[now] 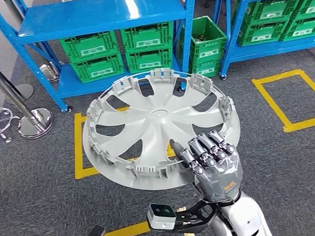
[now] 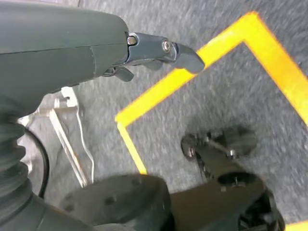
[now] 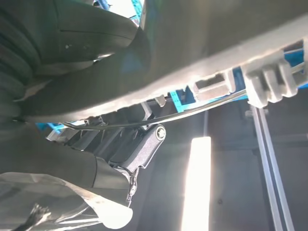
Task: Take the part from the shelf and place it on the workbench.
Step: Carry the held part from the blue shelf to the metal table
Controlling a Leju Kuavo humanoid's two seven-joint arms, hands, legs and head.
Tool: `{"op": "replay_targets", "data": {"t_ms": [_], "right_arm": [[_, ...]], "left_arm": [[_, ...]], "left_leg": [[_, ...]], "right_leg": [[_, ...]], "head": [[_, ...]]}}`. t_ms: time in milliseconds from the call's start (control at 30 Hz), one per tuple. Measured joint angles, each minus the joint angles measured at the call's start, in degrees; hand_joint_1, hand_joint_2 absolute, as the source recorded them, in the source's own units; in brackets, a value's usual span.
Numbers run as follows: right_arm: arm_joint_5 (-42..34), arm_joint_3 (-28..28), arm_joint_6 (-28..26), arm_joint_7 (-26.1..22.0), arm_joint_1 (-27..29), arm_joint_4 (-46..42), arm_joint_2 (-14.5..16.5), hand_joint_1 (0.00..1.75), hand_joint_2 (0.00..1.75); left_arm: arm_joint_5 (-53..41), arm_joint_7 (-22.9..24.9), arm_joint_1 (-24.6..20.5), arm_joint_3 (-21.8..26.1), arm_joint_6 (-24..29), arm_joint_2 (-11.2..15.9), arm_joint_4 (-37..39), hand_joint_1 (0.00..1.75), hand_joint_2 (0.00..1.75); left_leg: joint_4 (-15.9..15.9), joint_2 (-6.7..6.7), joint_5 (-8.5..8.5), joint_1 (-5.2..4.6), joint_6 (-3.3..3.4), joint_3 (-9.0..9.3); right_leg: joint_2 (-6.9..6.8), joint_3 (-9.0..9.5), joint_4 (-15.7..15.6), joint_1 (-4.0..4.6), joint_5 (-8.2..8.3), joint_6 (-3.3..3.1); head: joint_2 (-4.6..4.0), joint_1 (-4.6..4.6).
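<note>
1. Bkgd: grey carpet floor [image 1: 41, 205] w/ yellow tape boxes [image 1: 76, 146]; blue shelving [image 1: 101, 16] w/ green crates [image 1: 148, 46] behind.
2. Part [image 1: 156, 123]: big grey plastic wheel cover, curved spokes, clip tabs round rim, inner face up, tilted slightly. Off shelf, held in air over floor.
3. Progress, my read: pick done; carry + set-down left. No workbench seen.
4. Right hand [image 1: 212, 160]: fingers curled over near rim, gripping it.
5. Left hand [image 2: 160, 53]: hangs over floor, holds nothing; how open, can't tell.
</note>
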Motion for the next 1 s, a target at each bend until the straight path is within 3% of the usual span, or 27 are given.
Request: {"op": "replay_targets", "data": {"t_ms": [67,100,200,233,367,400,433,500,533,567,633,700,733,800,867,900,933,1000], "right_arm": [[0.0,-0.01,0.0,-0.01,0.01,-0.04,0.0,1.75,1.75],[0.0,-0.02,-0.01,-0.02,0.02,-0.09,-0.01,1.75,1.75],[0.0,0.0,-0.02,-0.03,-0.12,-0.17,-0.04,1.75,1.75],[0.0,0.0,-0.02,-0.04,-0.19,-0.17,-0.04,1.75,1.75],[0.0,0.03,-0.02,-0.06,-0.26,-0.17,-0.04,1.75,1.75],[0.0,0.04,-0.02,-0.07,-0.28,-0.16,-0.05,1.75,1.75],[0.0,0.04,-0.02,-0.07,-0.29,-0.16,-0.1,1.75,1.75],[0.0,0.07,-0.02,0.01,-0.39,-0.16,-0.2,1.75,1.75],[0.0,0.1,-0.02,0.08,-0.46,-0.18,-0.24,1.75,1.75],[0.0,0.14,-0.02,0.15,-0.53,-0.2,-0.25,1.75,1.75],[0.0,0.14,-0.02,0.31,-0.58,-0.26,-0.26,1.75,1.75],[0.0,0.12,-0.02,0.42,-0.57,-0.37,-0.26,1.75,1.75],[0.0,0.12,-0.02,0.43,-0.58,-0.43,-0.25,1.75,1.75],[0.0,0.12,-0.02,0.28,-0.59,-0.5,-0.24,1.75,1.75],[0.0,0.1,-0.02,-0.1,-0.43,-0.66,-0.24,1.75,1.75],[0.0,0.09,-0.01,-0.48,-0.26,-1.02,-0.24,1.75,1.75],[0.0,0.09,-0.01,-1.05,-0.02,-1.64,-0.24,1.75,1.75],[0.0,0.15,-0.02,-2.33,0.33,-3.55,-0.21,1.75,1.75]], "left_arm": [[-0.02,0.04,-0.22,-0.05,0.02,0.04,0.0,0.0,1.75],[-0.02,0.06,-0.36,-0.05,0.02,0.02,-0.01,0.0,1.75],[-0.05,0.07,-0.48,-0.07,0.04,-0.05,-0.01,0.0,1.75],[-0.05,0.07,-0.46,-0.07,0.04,-0.07,-0.01,0.0,1.75],[-0.05,0.07,-0.4,-0.07,0.04,-0.07,-0.01,0.0,1.75],[-0.05,0.07,-0.33,-0.08,0.0,-0.08,-0.01,0.0,1.75],[-0.06,0.07,-0.29,-0.09,-0.05,-0.17,-0.01,0.0,1.75],[-0.07,0.07,-0.27,-0.11,-0.15,-0.38,-0.01,0.0,1.75],[-0.07,0.07,-0.31,-0.11,-0.15,-0.48,-0.01,0.0,1.75],[-0.07,0.07,-0.3,-0.11,-0.15,-0.51,-0.01,0.0,1.75],[-0.02,0.07,-0.31,-0.11,-0.14,-0.58,-0.01,0.0,1.75],[0.02,0.07,-0.38,-0.11,-0.11,-0.6,-0.01,0.0,1.75],[0.04,0.07,-0.39,-0.11,-0.1,-0.57,-0.01,0.0,1.75],[0.1,0.07,-0.17,-0.11,-0.09,-0.48,-0.01,0.0,1.75],[0.37,0.07,0.18,-0.11,-0.05,-0.45,-0.01,0.0,1.75],[0.78,0.07,0.29,-0.09,0.11,-0.44,-0.01,0.0,1.75],[1.38,0.07,0.35,-0.04,0.36,-0.4,-0.01,0.0,1.75],[2.8,0.07,0.41,0.23,0.97,-0.31,-0.01,0.0,1.75]], "left_leg": [[-1.03,0.69,-0.25,-0.02,0.1,0.43],[-1.77,1.33,-0.24,0.05,0.15,0.71],[-3.34,2.83,0.05,0.14,0.36,1.39],[-3.38,2.98,0.07,0.11,0.44,1.42],[-3.36,3.28,0.05,0.07,0.47,1.41],[-3.31,3.91,0.01,0.0,0.53,1.41],[-3.17,5.03,-0.12,-0.11,0.57,1.44],[-2.79,7.46,-0.49,-0.46,0.48,1.56],[-2.61,8.32,-0.65,-0.6,0.31,1.63],[-2.53,8.8,-0.69,-0.7,0.09,1.69],[-2.57,9.8,-0.62,-0.77,-0.37,1.86],[-1.8,8.87,-1.49,-0.58,-1.0,1.76],[-0.04,7.64,-2.81,-0.43,-1.32,1.18],[6.6,5.26,-6.7,-0.08,-1.83,-1.31],[12.72,4.85,-9.05,0.17,-2.13,-3.7],[13.19,4.82,-8.65,0.3,-2.21,-3.78],[11.36,4.66,-7.19,0.46,-2.26,-2.81],[4.0,2.87,-3.58,0.9,-2.34,0.8]], "right_leg": [[0.87,-0.39,-0.31,-0.17,0.23,0.7],[0.29,-0.71,-0.28,-0.1,0.08,1.01],[-4.04,-2.51,2.67,0.35,-2.2,1.45],[-4.74,-2.92,3.63,0.4,-2.82,1.49],[-5.06,-3.72,5.36,0.41,-3.66,1.54],[-5.26,-5.18,8.33,0.41,-4.66,1.68],[-5.82,-5.14,8.39,0.44,-3.92,1.74],[-8.23,-3.0,4.81,0.79,-1.55,1.49],[-9.23,-0.67,0.5,1.04,0.36,1.04],[-9.73,0.17,-0.99,1.25,0.59,0.6],[-8.85,0.22,-1.42,1.38,0.81,-0.16],[-7.73,0.26,-1.82,1.03,1.34,-0.76],[-7.19,0.32,-2.04,0.8,1.6,-1.03],[-6.01,0.33,-2.13,0.6,1.86,-1.31],[-4.62,0.25,-2.03,0.58,1.94,-1.34],[-3.88,0.21,-1.93,0.56,1.96,-1.3],[-3.12,0.2,-1.8,0.51,1.98,-1.23],[-1.75,0.08,-1.45,0.42,1.94,-0.86]], "head": [[0.0,-0.18],[0.0,-0.17],[-0.01,0.25],[-0.01,0.36],[-0.01,0.37],[-0.01,0.37],[-0.01,0.36],[-0.01,0.34],[-0.01,0.32],[-0.01,0.29],[-0.01,0.28],[-0.01,0.25],[-0.01,0.15],[-0.01,-0.04],[-0.01,-0.08],[-0.01,-0.07],[-0.01,-0.08],[-0.01,-0.08]]}}
